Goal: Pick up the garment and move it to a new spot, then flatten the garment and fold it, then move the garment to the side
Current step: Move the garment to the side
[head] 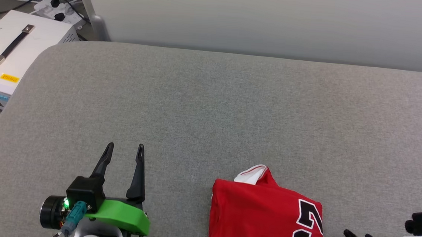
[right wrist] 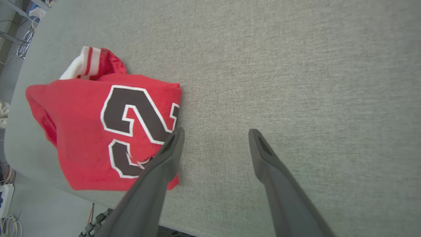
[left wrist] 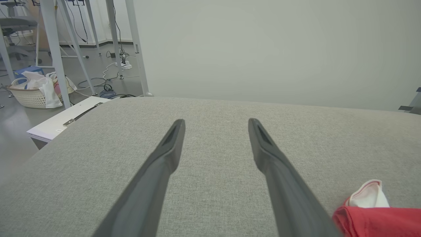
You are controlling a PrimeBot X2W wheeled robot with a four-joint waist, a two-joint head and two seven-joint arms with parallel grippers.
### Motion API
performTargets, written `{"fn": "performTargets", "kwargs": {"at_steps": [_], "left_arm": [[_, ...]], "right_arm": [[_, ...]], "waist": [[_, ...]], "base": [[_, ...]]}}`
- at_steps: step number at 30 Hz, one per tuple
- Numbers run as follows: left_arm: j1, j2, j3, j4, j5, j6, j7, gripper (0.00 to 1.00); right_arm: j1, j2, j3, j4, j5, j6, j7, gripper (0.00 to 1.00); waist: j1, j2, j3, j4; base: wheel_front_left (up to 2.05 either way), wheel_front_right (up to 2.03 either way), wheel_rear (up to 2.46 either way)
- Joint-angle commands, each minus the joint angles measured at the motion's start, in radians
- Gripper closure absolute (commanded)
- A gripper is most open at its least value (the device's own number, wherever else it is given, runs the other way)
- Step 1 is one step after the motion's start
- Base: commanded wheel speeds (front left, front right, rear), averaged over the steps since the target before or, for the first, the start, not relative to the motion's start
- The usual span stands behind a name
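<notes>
The garment [head: 263, 217] lies folded into a red rectangle near the table's front edge, black white-outlined numerals on top and a white striped sleeve end poking out at its far side. My left gripper [head: 125, 148] stands open to its left, well apart from it, nothing between its fingers. In the left wrist view the garment [left wrist: 378, 217] shows at the lower right beside my open left gripper [left wrist: 216, 122]. My right gripper [head: 358, 235] sits open just right of the garment. In the right wrist view the garment [right wrist: 98, 125] lies left of my right gripper [right wrist: 215, 131], whose left finger hangs over its edge.
The grey fabric-covered table [head: 211, 107] stretches wide and bare behind the garment. A white box [head: 13, 51] with a black handle stands off the table's far left corner, with cables and a power strip [head: 56, 8] on the floor. A laundry basket [left wrist: 36, 92] stands farther left.
</notes>
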Motion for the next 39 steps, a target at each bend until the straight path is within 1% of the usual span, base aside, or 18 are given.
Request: {"fn": "performTargets", "kwargs": {"at_steps": [1, 6, 8, 13, 17, 18, 19, 20, 24, 27, 28, 32, 35, 39], "left_arm": [[-0.023, -0.009, 0.006, -0.005, 0.01, -0.008, -0.006, 0.0], [-0.046, -0.034, 0.01, -0.013, 0.029, -0.018, -0.006, 0.0], [-0.053, -0.043, 0.013, -0.014, 0.036, -0.022, -0.006, 0.0], [-0.067, -0.058, 0.016, -0.009, 0.05, -0.036, -0.006, 0.0], [-0.079, -0.069, 0.02, 0.003, 0.061, -0.047, -0.006, 0.0], [-0.082, -0.075, 0.023, 0.008, 0.064, -0.051, -0.006, 0.0], [-0.083, -0.078, 0.025, 0.011, 0.066, -0.053, -0.006, 0.0], [-0.083, -0.08, 0.027, 0.013, 0.067, -0.055, -0.006, 0.0], [-0.078, -0.089, 0.032, 0.024, 0.072, -0.064, -0.006, 0.0], [-0.068, -0.091, 0.039, 0.037, 0.072, -0.07, -0.006, 0.0], [-0.05, -0.086, 0.048, 0.044, 0.075, -0.074, -0.006, 0.0], [-0.034, -0.073, 0.051, 0.039, 0.077, -0.078, -0.006, 0.0], [-0.033, -0.067, 0.051, 0.027, 0.078, -0.078, -0.005, 0.0], [-0.049, -0.052, 0.048, 0.005, 0.089, -0.079, 0.007, 0.0]], "right_arm": [[0.0, -0.003, 0.023, 0.004, 0.025, 0.0, 0.023, 0.0], [-0.055, -0.014, 0.12, 0.028, 0.104, 0.0, 0.07, 0.0], [-0.086, -0.026, 0.157, 0.047, 0.115, 0.0, 0.074, 0.0], [-0.162, -0.043, 0.221, 0.143, 0.148, 0.0, 0.075, 0.0], [-0.184, -0.049, 0.277, 0.219, 0.19, 0.0, 0.118, 0.0], [-0.19, -0.054, 0.306, 0.237, 0.21, 0.0, 0.14, 0.44], [-0.194, -0.057, 0.315, 0.243, 0.219, 0.0, 0.142, 0.73], [-0.197, -0.06, 0.323, 0.246, 0.226, 0.0, 0.142, 1.0], [-0.213, -0.079, 0.342, 0.239, 0.255, 0.0, 0.12, 1.0], [-0.228, -0.112, 0.354, 0.219, 0.243, 0.0, 0.088, 1.0], [-0.259, -0.149, 0.361, 0.202, 0.197, 0.0, 0.054, 1.0], [-0.306, -0.185, 0.357, 0.198, 0.125, 0.0, 0.072, 1.0], [-0.352, -0.217, 0.366, 0.193, 0.082, 0.0, 0.109, 1.0], [-0.452, -0.25, 0.386, 0.214, 0.055, 0.0, 0.152, 1.0]], "waist": [[0.0, -0.0001, 0.041, 0.03], [0.0, -0.0001, 0.089, 0.051], [0.0, -0.0001, 0.106, 0.053], [0.0, -0.0001, 0.146, 0.057], [0.0, -0.0001, 0.158, 0.059], [0.0, -0.0001, 0.159, 0.059], [0.0, -0.0001, 0.157, 0.059], [0.0, -0.0001, 0.156, 0.058], [0.0, -0.0001, 0.133, 0.052], [0.0, -0.0001, 0.102, 0.041], [0.0, -0.0001, 0.064, 0.001], [0.0, -0.0001, 0.051, -0.082], [0.0, -0.0001, 0.059, -0.163], [0.0, -0.0001, 0.101, -0.29]], "base": [[0.0, 0.0, 0.0], [0.0, 0.0, 0.0], [0.0, 0.0, 0.0], [0.0, 0.0, 0.0], [0.0, 0.0, 0.0], [0.0, 0.0, 0.0], [0.0, 0.0, 0.0], [0.0, 0.0, 0.0], [0.0, 0.0, 0.0], [0.0, 0.0, 0.0], [0.0, 0.0, 0.0], [0.0, 0.0, 0.0], [0.0, 0.0, 0.0], [0.0, 0.0, 0.0]]}}
